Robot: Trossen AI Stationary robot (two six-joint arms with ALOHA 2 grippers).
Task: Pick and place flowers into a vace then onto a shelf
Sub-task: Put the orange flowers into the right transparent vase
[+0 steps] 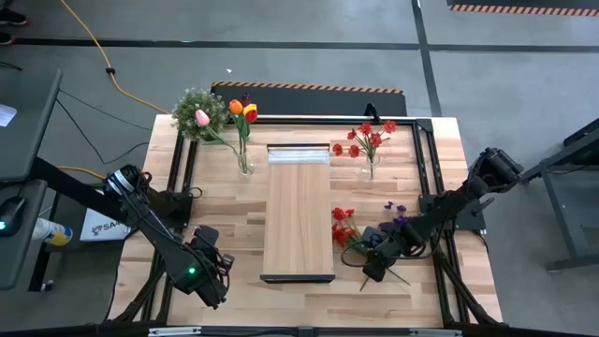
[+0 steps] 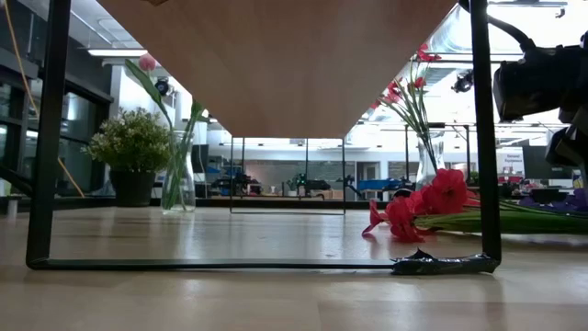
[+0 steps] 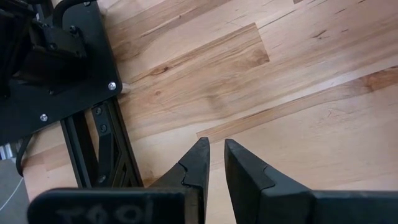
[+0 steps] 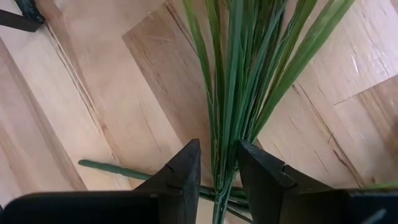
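Right gripper (image 4: 214,171): low at the table's right near side, fingers part open around the green stems of the red spray (image 1: 343,226) lying flat right of the shelf (image 1: 298,211). Left gripper (image 3: 216,168): near left corner, over bare wood, fingers almost together, holding nothing. Tulips (image 1: 241,112) and another red spray (image 1: 367,140) stand in vases at the far side.

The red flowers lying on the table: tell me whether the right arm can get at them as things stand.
Probably yes. The right claw already straddles the green stems of the red flowers lying on the table, and nothing stands between. The shelf sits clear to one side.
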